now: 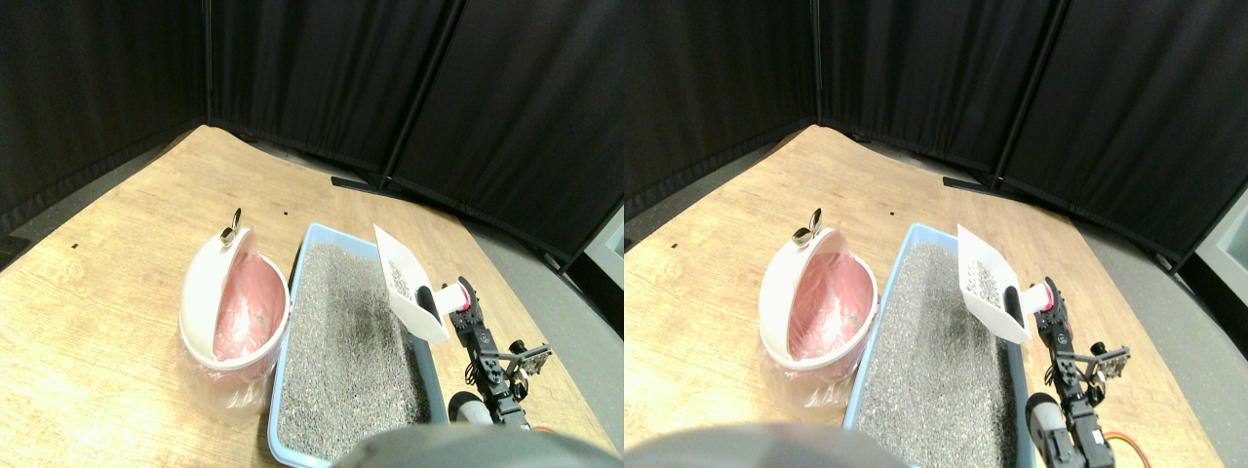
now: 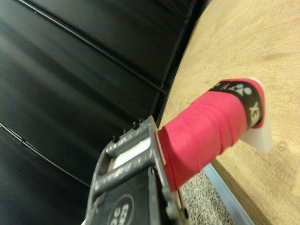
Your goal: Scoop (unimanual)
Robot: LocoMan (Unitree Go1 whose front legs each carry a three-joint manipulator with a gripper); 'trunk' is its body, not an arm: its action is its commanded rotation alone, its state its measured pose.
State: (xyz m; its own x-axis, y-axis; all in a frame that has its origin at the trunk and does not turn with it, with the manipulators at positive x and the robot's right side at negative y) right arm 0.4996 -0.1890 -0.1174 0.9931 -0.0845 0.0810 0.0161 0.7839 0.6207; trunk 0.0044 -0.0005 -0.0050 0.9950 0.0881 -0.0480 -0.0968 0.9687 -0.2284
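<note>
Scoop (image 1: 405, 285) in tool (image 1: 460, 304), raised over litter tray (image 1: 292, 292).

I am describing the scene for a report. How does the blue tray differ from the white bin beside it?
The blue tray is rectangular and shallow; the white bin is round and deeper. The blue tray holds grey litter across its whole floor; the white bin is lined with a pink bag and looks nearly empty. The blue tray lies flat; the white bin stands upright beside it. Both rest on the wooden floor.

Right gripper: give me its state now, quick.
Right gripper: shut on the scoop's red-wrapped handle, holding the white scoop over the litter tray.
</note>
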